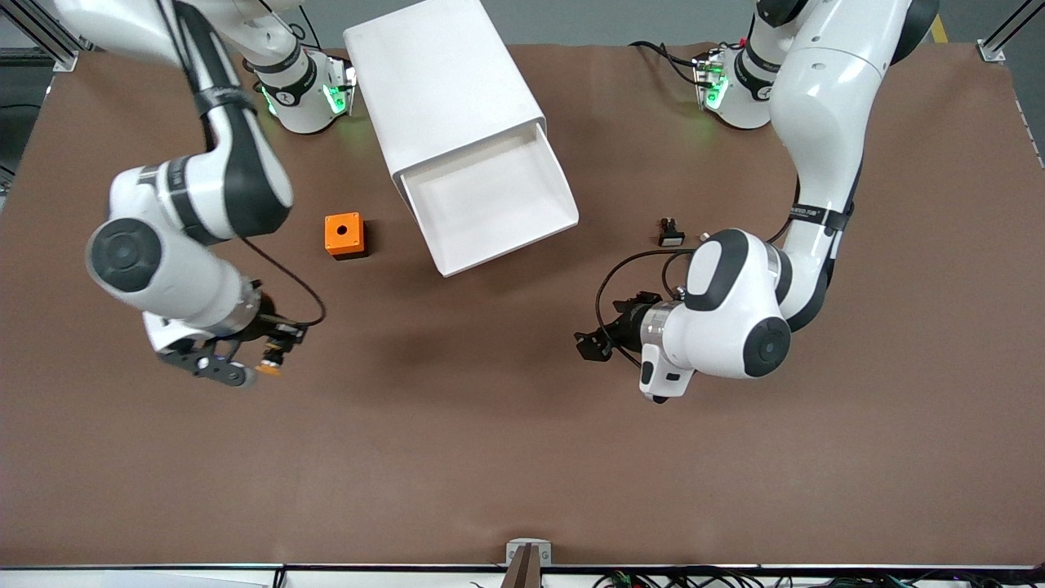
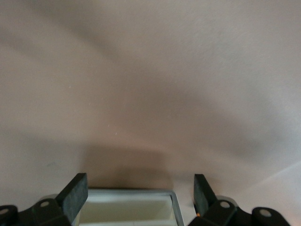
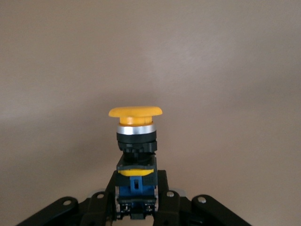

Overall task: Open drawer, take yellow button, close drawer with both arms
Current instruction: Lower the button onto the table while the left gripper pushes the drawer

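Brown tabletop [image 1: 522,457] first, since it fills basically everything. Sitting on it around 12 o'clock in the front view is the white drawer cabinet [image 1: 441,90], and its drawer [image 1: 494,200] is pulled out, tipped toward 5 o'clock, with nothing visible inside.

Then my two arms. My right arm [image 1: 175,245] hangs out around 9 o'clock, my left arm [image 1: 767,269] around 3 o'clock.

My right pincer [image 1: 249,363] is up over bare tabletop, nearer the front camera than the orange cube [image 1: 344,235], and it's pressed together on the button [image 3: 135,141]. In the right wrist view you can see the yellow cap sticking out past the fingertips, black body under it, blue end down between my fingers [image 3: 162,188].

My left pincer [image 1: 594,343] is spread wide and holding nothing, hovering high over the tabletop about 4 o'clock from the drawer. The left wrist view shows both fingers [image 2: 75,195] well apart, with a white rimmed edge between them.

Smallest bit: a little black part with a white face [image 1: 670,233] lies at 3 o'clock from the drawer.
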Tool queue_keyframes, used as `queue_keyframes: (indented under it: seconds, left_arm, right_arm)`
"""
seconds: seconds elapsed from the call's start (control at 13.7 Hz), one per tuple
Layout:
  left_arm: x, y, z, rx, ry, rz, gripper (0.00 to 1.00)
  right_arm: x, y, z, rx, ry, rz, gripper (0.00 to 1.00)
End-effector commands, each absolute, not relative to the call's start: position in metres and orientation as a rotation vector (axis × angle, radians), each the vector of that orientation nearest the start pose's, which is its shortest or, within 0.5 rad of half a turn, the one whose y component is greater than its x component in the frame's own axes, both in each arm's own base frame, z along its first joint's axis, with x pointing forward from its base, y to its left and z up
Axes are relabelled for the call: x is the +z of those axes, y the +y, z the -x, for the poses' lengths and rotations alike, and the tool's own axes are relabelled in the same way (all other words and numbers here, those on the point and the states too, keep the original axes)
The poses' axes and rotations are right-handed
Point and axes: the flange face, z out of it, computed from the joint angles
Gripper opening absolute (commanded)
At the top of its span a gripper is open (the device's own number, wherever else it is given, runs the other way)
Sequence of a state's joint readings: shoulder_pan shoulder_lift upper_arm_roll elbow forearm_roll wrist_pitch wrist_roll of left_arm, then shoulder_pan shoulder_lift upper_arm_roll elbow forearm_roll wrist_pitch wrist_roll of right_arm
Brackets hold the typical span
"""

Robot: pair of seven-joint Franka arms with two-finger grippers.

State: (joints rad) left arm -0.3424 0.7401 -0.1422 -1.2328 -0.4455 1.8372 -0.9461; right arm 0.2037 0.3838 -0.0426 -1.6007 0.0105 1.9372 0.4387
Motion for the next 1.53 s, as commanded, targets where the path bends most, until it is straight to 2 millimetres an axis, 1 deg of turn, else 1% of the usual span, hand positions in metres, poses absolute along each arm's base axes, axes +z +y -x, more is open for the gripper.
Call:
queue_keyframes:
  seconds: [0.0,0.07,0.15,0.29,0.44,0.51,0.73,0.8,0.87,0.95,1.02,1.09,1.24,1.31,1.38,1.46]
  left_arm:
    - [0.346,-0.361,-0.64,0.605,-1.036,3.179,0.99]
    - [0.347,-0.366,-0.636,0.554,-0.989,3.169,0.99]
    - [0.348,-0.377,-0.629,0.507,-0.951,3.16,0.99]
    - [0.351,-0.391,-0.626,0.447,-0.956,3.182,0.99]
    - [0.356,-0.409,-0.618,0.372,-0.898,3.204,0.99]
    - [0.362,-0.414,-0.613,0.331,-0.865,3.207,0.99]
    - [0.359,-0.43,-0.603,0.258,-0.834,3.189,0.99]
    - [0.359,-0.435,-0.598,0.241,-0.824,3.181,0.99]
    - [0.359,-0.438,-0.595,0.223,-0.815,3.171,0.99]
    - [0.364,-0.444,-0.591,0.212,-0.821,3.171,0.99]
    - [0.364,-0.45,-0.584,0.214,-0.811,3.168,0.99]
    - [0.367,-0.457,-0.572,0.207,-0.777,3.167,0.99]
    - [0.377,-0.46,-0.559,0.195,-0.75,3.165,0.99]
    - [0.377,-0.463,-0.553,0.198,-0.736,3.163,0.99]
    - [0.375,-0.473,-0.543,0.204,-0.715,3.162,0.99]
    - [0.372,-0.478,-0.537,0.209,-0.725,3.151,0.99]
  right_arm:
    - [0.368,0.065,-0.652,0.042,0.317,3.125,0.01]
    - [0.351,0.051,-0.649,0.02,0.303,3.124,0.01]
    - [0.331,0.044,-0.646,0.008,0.301,3.124,0.01]
    - [0.292,0.041,-0.644,0.027,0.304,3.127,0.01]
    - [0.263,0.037,-0.647,0.027,0.318,3.124,0.01]
    - [0.253,0.037,-0.648,0.022,0.318,3.124,0.01]
    - [0.228,0.038,-0.655,-0.004,0.315,3.121,0.01]
    - [0.215,0.037,-0.658,-0.011,0.312,3.121,0.01]
    - [0.207,0.036,-0.659,-0.024,0.305,3.123,0.01]
    - [0.2,0.035,-0.661,-0.05,0.305,3.121,0.01]
    - [0.193,0.035,-0.662,-0.077,0.288,3.124,0.01]
    - [0.187,0.034,-0.664,-0.096,0.274,3.124,0.01]
    - [0.175,0.023,-0.666,-0.113,0.252,3.126,0.01]
    - [0.176,0.02,-0.668,-0.118,0.226,3.128,0.07]
    - [0.177,0.018,-0.669,-0.123,0.224,3.126,0.44]
    - [0.177,0.015,-0.669,-0.123,0.231,3.125,0.99]
